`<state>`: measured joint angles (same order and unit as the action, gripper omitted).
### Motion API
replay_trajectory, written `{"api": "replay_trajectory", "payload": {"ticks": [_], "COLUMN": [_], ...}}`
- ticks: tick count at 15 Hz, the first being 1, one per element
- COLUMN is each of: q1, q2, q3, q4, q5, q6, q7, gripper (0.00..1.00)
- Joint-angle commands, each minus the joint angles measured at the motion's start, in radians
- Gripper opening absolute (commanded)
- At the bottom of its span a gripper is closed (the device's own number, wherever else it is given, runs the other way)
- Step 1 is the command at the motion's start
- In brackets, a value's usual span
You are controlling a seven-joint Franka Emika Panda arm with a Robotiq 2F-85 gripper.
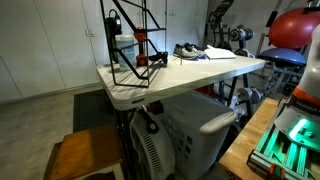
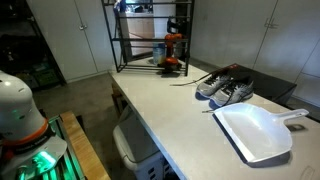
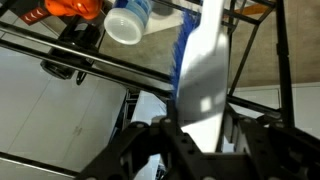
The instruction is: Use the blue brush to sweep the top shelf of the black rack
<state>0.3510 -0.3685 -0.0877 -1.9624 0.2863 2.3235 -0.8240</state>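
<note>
The black rack (image 1: 130, 45) stands at the table's end in both exterior views (image 2: 150, 40). Its wires cross the wrist view (image 3: 100, 65). My gripper (image 3: 200, 135) is shut on the pale handle of the blue brush (image 3: 183, 50). The brush's blue bristles point away from the jaws, against the rack's wires. In both exterior views the gripper is out of frame. The brush itself I can't make out there.
An orange object (image 2: 172, 52) and a blue-and-white cup (image 3: 128, 20) sit in the rack. Grey-and-white shoes (image 2: 225, 88) and a white dustpan (image 2: 255, 130) lie on the white table (image 2: 170, 120). The table edge is close to the rack (image 1: 105, 80).
</note>
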Motion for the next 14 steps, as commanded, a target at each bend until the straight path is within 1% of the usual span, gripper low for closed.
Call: {"api": "replay_trajectory", "payload": {"ticks": [1,4,6,9,14], "q1": [-0.006,-0.024,-0.046,-0.099,-0.165], "q2": [0.036,0.061,0.078,0.091,0.087], "q3": [0.016,0.027,0.033,0.044,0.032], "q4": [0.034,0.057,0.067,0.067,0.049], "q5": [0.072,0.077,0.058,0.012,0.016], "q6": [-0.01,-0.031,-0.042,-0.042,-0.036], "q7": [-0.074,-0.068,-0.041,0.024,0.089], "gripper": [0.19,0.19,0.19,0.19,0.19]}}
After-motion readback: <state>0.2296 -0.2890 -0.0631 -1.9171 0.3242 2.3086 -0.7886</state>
